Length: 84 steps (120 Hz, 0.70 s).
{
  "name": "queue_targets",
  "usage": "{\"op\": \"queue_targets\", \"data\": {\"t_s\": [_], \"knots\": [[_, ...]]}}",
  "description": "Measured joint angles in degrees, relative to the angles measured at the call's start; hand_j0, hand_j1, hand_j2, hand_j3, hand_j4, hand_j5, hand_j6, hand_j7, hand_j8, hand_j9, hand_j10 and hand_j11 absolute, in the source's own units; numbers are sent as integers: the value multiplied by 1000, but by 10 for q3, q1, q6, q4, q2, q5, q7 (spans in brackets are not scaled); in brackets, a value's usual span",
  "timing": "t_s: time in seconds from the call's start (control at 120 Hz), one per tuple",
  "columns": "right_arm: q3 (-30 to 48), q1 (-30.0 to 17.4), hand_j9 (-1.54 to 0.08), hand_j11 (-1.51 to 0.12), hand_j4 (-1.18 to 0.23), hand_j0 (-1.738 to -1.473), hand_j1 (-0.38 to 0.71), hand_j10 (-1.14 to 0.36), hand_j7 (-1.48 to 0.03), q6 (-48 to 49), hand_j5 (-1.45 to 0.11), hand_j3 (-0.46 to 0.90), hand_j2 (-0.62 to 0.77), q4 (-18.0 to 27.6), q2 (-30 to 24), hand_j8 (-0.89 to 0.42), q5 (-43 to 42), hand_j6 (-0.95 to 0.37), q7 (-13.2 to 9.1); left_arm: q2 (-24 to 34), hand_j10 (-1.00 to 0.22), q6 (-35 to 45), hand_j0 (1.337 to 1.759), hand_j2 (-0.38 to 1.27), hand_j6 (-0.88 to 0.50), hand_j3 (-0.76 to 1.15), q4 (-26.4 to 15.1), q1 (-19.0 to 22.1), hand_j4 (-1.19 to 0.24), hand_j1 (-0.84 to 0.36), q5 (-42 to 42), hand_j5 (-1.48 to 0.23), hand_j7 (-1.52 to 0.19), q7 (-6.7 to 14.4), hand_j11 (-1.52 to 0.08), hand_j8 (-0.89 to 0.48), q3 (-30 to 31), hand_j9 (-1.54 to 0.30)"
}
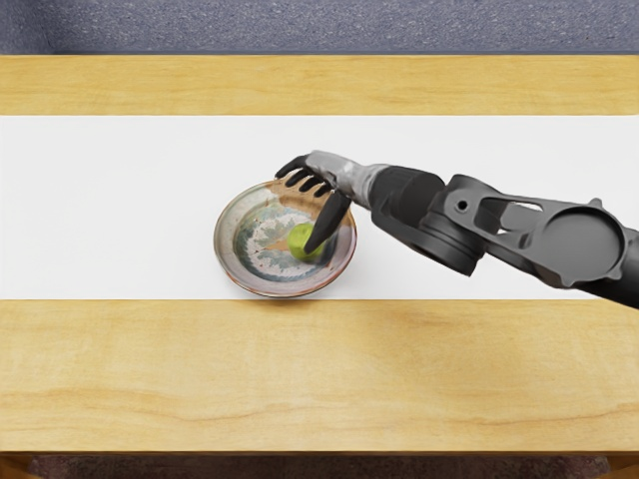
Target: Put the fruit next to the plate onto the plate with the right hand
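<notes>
A small green fruit (300, 240) lies on the right half of a round glazed plate (250, 267) in the head view. My right hand (312, 205) hovers over the plate's upper right rim, its arm coming in from the right edge. Its dark fingers (297, 178) are spread over the rim, and the thumb (327, 224) reaches down and touches the fruit's right side. The fingers do not close around the fruit. My left arm is out of view.
The plate sits on a white runner (120, 210) that crosses a wooden table (300, 369). Wood strips run along the near and far sides. The right forearm (499, 230) spans the runner to the right of the plate.
</notes>
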Motion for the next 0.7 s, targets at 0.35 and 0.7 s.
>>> {"op": "queue_targets", "data": {"t_s": [0.35, 0.7], "knots": [[130, -31, -62, -62, -48, -1658, -295, -42, -62, 172, -62, 0, -1, 2, -66, -44, 116, -49, 0, 0, -6, 0, 1658, 1, -7, 0, 2, -7, -6, 342, 1, -8, -8, 0, -8, -7, 0, -8], [333, -172, -11, -11, -9, -1658, -340, -8, -11, 432, -11, 0, 0, -37, -188, -8, 215, -9, 0, 0, -6, 0, 1658, 1, -7, 0, 0, -8, -7, 342, 1, -8, -8, 0, -8, -7, 0, -8]]}}
